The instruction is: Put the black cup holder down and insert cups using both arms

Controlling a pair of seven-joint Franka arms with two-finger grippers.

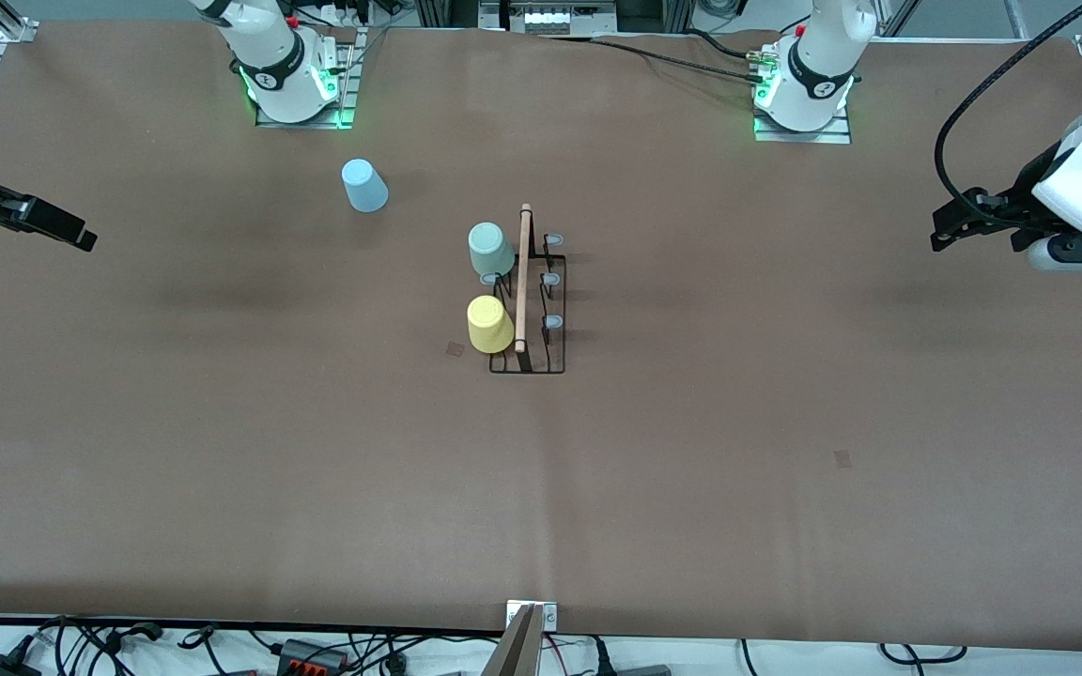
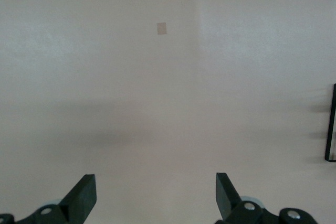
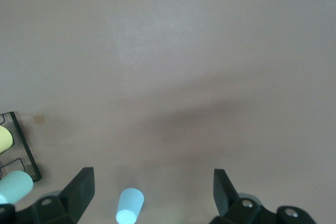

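Note:
The black cup holder stands mid-table with its wooden rod handle on top. A grey-green cup and a yellow cup sit mouth down on prongs on the side toward the right arm's end. The light blue cup stands mouth down on the table, farther from the front camera, near the right arm's base. My right gripper is open and empty over the table's right-arm end; its wrist view shows the blue cup and the holder. My left gripper is open and empty over the left-arm end, as its wrist view shows.
Three bare grey-tipped prongs face the left arm's end. Small tape marks lie on the brown table cover. Cables and a camera mount run along the edge nearest the front camera. The holder's edge shows in the left wrist view.

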